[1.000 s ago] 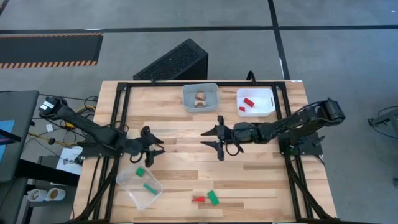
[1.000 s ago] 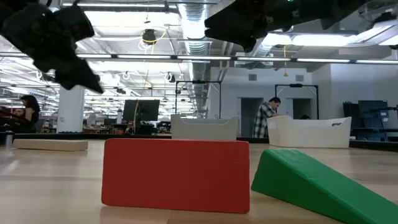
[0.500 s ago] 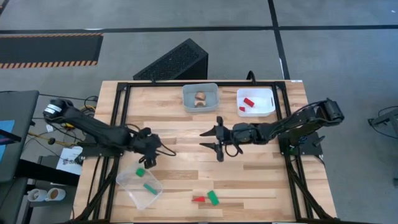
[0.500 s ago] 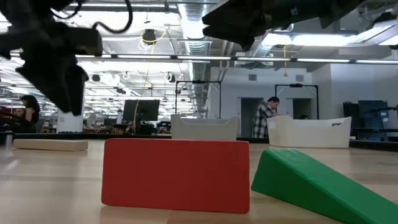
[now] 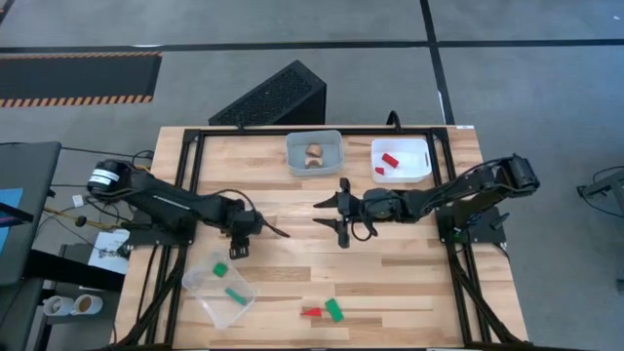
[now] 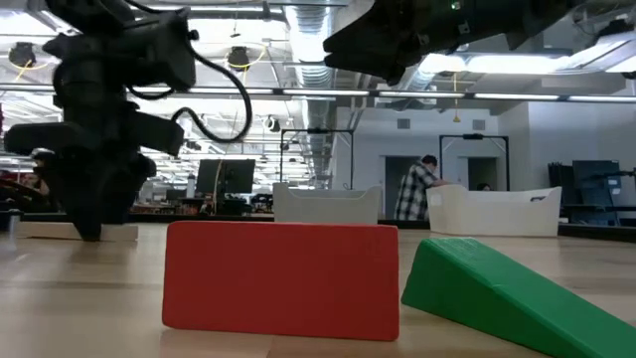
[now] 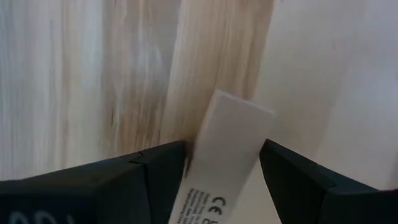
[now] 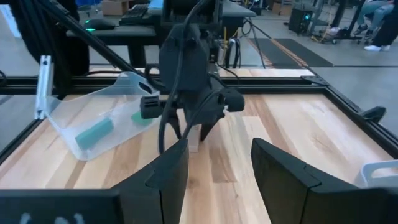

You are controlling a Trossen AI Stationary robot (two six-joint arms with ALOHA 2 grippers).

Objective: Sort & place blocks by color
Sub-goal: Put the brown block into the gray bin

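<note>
Fingers (image 7: 155, 180) of the left gripper (image 5: 246, 237) are straddling a pale wood bar (image 7: 227, 155), one dark finger on each side of it, and the bar is lying flat on the table (image 5: 409, 283) with a printed sticker on its face. Seen from the right wrist, the same bar (image 8: 194, 140) is lying flat right under the left gripper (image 8: 193, 121), which is pointing straight down at the boards near the table's middle; whether the fingers are actually pressing on the wood, I cannot tell.

Across from it, the right gripper (image 5: 334, 218) is hanging above the table's centre, its fingers (image 8: 168, 168) spread apart with nothing between them, aiming toward the left gripper.

Moving outward: a red bar (image 5: 311, 313) and a green wedge (image 5: 334, 310) are lying just beside each other near the front edge, and in the low view the red bar (image 6: 281, 278) is filling the foreground with the green wedge (image 6: 517, 293) at its side. A tilted clear bin (image 5: 200, 292) at the front left is holding two green blocks (image 5: 235, 294). At the back, a middle bin (image 5: 292, 156) is holding wood blocks (image 5: 314, 153), and the white bin (image 5: 421, 168) beside it is holding red blocks (image 5: 390, 160). Far behind the table, a person (image 6: 412, 191) is standing in the room.
</note>
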